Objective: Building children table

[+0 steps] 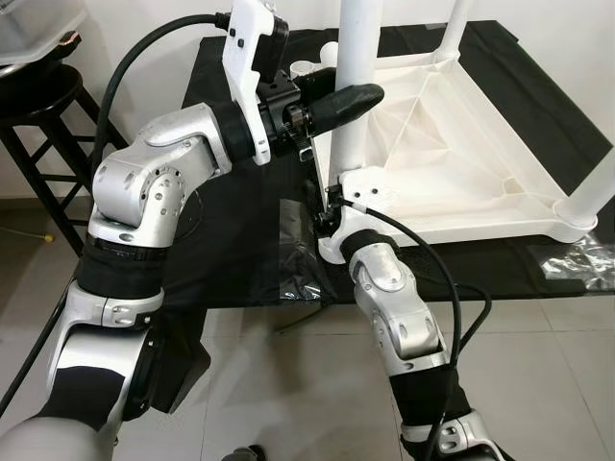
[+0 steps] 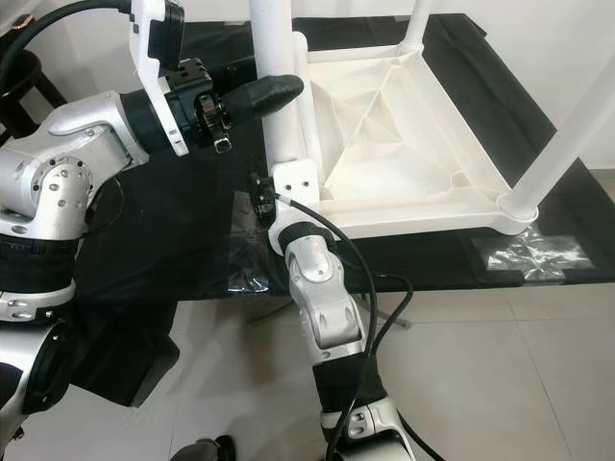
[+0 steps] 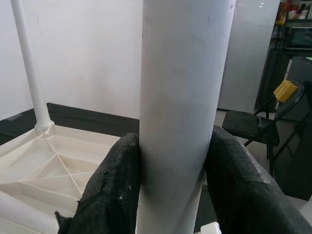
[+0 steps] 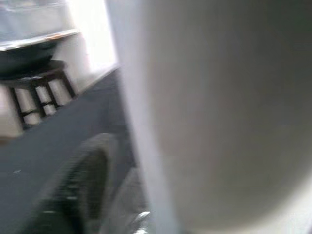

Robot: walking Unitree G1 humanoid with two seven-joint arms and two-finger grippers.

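Children's table (image 1: 452,163) lies upside down on the black cloth (image 1: 231,240), at 1 o'clock from my head cam; I count three white legs standing up from its corners, the fourth corner I can't make out; near leg (image 1: 357,86) at 12 o'clock is clamped between the left gripper (image 1: 327,101) fingers (image 3: 114,190), so I judge it's being seated or twisted home; right gripper (image 1: 327,216) sits at that leg's base socket, jaws: cannot tell, wrist cam blurred; plastic bags (image 1: 577,261) at 3 o'clock, black stool (image 1: 38,106) at 10; no readable labels or branding.
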